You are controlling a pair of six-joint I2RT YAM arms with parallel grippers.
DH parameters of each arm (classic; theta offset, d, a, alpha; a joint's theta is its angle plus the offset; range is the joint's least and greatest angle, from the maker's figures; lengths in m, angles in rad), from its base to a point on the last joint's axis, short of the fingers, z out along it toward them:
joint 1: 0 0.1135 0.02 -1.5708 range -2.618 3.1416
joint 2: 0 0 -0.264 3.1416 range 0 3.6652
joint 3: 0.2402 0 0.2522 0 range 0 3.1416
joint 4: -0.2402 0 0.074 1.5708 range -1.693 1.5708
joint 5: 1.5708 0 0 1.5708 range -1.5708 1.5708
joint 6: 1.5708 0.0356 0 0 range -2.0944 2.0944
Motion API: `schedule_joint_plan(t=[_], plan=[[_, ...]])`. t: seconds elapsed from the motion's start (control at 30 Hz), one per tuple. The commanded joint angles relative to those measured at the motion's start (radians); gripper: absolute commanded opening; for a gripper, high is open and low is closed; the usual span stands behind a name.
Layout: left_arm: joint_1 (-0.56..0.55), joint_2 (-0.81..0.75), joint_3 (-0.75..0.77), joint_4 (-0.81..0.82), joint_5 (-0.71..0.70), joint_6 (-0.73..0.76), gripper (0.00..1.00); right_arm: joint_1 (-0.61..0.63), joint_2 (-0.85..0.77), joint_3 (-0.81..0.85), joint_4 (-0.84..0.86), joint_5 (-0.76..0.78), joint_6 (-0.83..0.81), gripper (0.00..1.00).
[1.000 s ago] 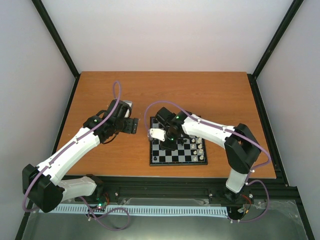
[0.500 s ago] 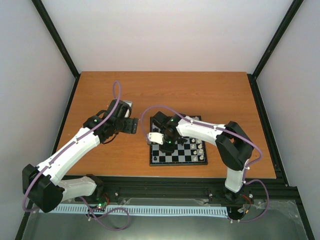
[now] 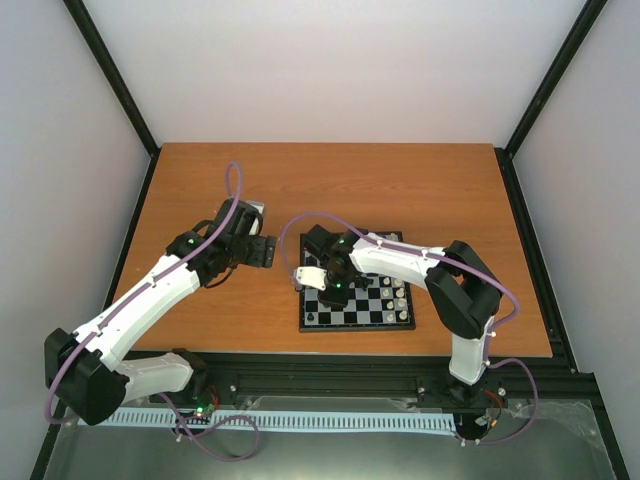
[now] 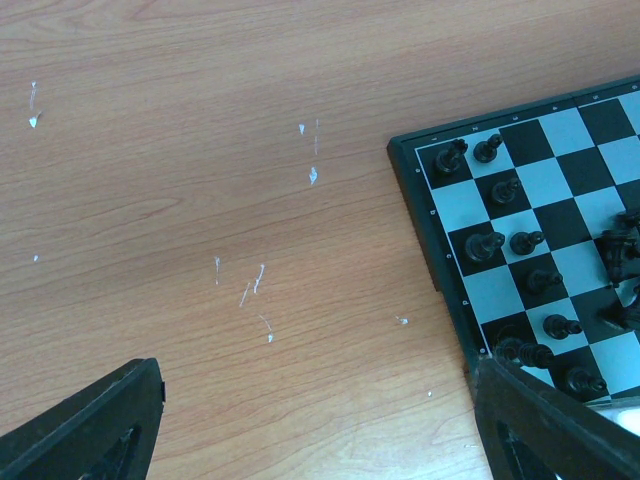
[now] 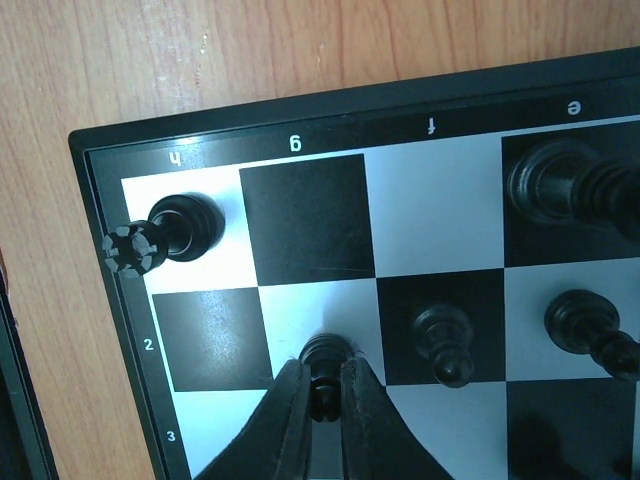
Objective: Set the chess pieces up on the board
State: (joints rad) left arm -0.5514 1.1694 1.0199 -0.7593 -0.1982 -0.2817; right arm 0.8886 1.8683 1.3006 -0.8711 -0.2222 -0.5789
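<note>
While the right jaws are clamping a black pawn (image 5: 322, 380) by its head, they are holding it upright over a light square, g2 by the rim letters, of the board (image 5: 300, 108). That is likely so it seats centred in the pawn row, beside another pawn (image 5: 445, 345) and near the corner rook (image 5: 178, 230). Can't tell if its base is touching down. Left jaws are standing wide apart, gripping nothing, hanging over bare bench (image 4: 200, 200) just beside the board, probably parking clear of the working arm. White pieces (image 3: 398, 292) are sitting along the board's right side.
</note>
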Motion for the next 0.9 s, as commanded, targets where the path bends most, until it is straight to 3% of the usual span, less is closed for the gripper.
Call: schedule_joint_plan(t=[0.0, 0.87], plan=[[0.01, -0.007, 0.002, -0.002, -0.003, 0.024, 0.88, 0.016, 0.013, 0.021, 0.003, -0.012, -0.004, 0.06], [0.011, -0.002, 0.002, -0.004, -0.001, 0.027, 0.87, 0.027, 0.027, 0.041, 0.007, -0.021, 0.0, 0.09]])
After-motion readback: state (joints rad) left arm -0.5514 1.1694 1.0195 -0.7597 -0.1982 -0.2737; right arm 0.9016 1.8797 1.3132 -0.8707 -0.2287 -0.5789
